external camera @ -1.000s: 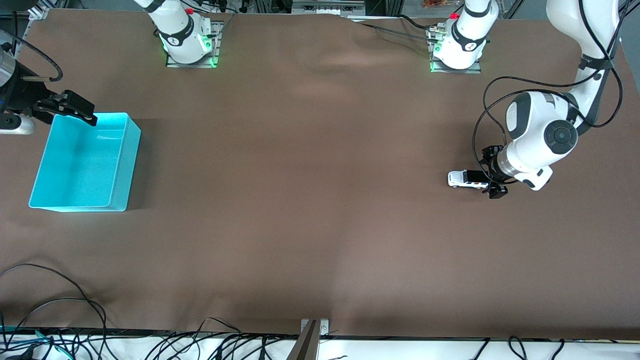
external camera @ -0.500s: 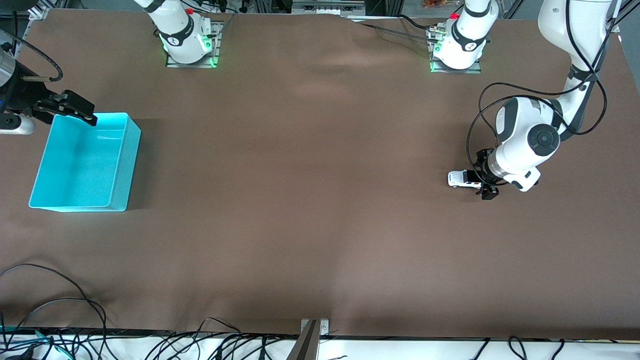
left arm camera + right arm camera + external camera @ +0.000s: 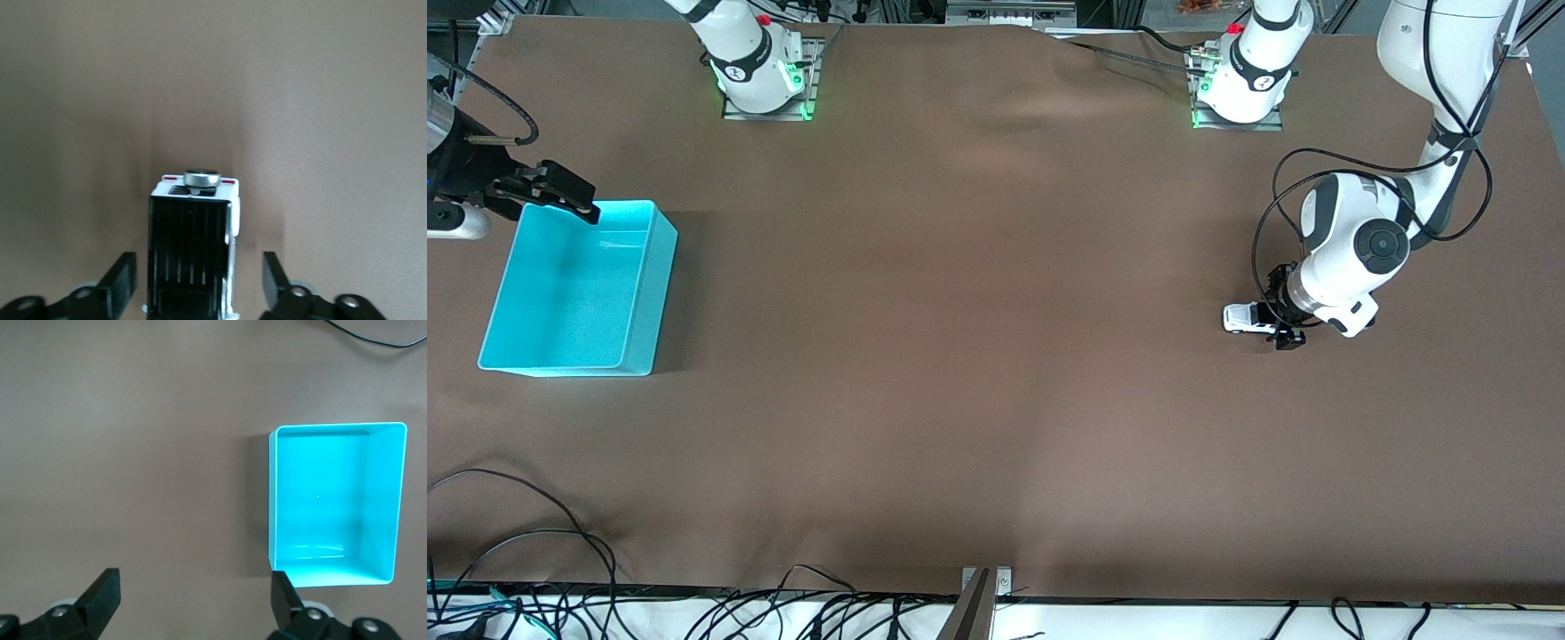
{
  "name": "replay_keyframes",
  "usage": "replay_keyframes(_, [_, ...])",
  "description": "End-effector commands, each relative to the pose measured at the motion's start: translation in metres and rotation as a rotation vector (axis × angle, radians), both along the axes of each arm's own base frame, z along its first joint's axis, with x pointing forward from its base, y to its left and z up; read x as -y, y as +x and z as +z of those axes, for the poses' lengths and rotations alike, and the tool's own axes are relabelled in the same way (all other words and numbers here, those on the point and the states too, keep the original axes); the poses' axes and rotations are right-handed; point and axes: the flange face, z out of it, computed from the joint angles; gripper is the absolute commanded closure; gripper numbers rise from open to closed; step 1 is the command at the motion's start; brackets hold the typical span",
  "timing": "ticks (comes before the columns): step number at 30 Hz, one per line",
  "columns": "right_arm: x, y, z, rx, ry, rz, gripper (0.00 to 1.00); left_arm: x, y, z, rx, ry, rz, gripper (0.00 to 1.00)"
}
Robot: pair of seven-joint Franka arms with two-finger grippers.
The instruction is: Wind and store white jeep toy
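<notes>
The left gripper (image 3: 199, 287) straddles the small boxy white jeep toy with black roof (image 3: 192, 257), fingers (image 3: 122, 280) part-open, clear of its sides. The jeep sits on the brown table cloth (image 3: 996, 356) at the left arm's end. An off-centre closure could skew or roll it. The right gripper (image 3: 190, 603) waits open over the cloth beside the empty cyan plastic bin (image 3: 337, 503).

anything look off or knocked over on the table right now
Nothing stands out. The white jeep toy sits upright on its wheels, with the left pincer straddling it, fingers apart on either side. The cyan bin stands upright and holds nothing, with the right pincer open over the table beside it.
</notes>
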Motion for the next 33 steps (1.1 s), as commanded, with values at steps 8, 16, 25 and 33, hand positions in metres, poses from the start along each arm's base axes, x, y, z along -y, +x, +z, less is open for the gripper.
replay_keyframes(8, [0.002, 0.002, 0.005, 0.004, -0.016, 0.01, 0.0, -0.001, -0.003, 0.003, 0.018, 0.012, 0.01, 0.74])
replay_keyframes(16, [0.001, 0.002, 0.005, 0.004, -0.016, 0.012, 0.0, 0.003, -0.002, 0.008, 0.026, 0.013, 0.001, 0.79])
replay_keyframes(25, [0.001, 0.002, 0.005, 0.004, -0.016, 0.012, 0.0, 0.013, 0.004, 0.034, 0.044, 0.016, -0.016, 0.79])
replay_keyframes(33, [0.001, 0.002, 0.005, 0.004, -0.016, 0.012, 0.0, 0.049, 0.001, 0.04, 0.051, 0.017, -0.017, 0.79])
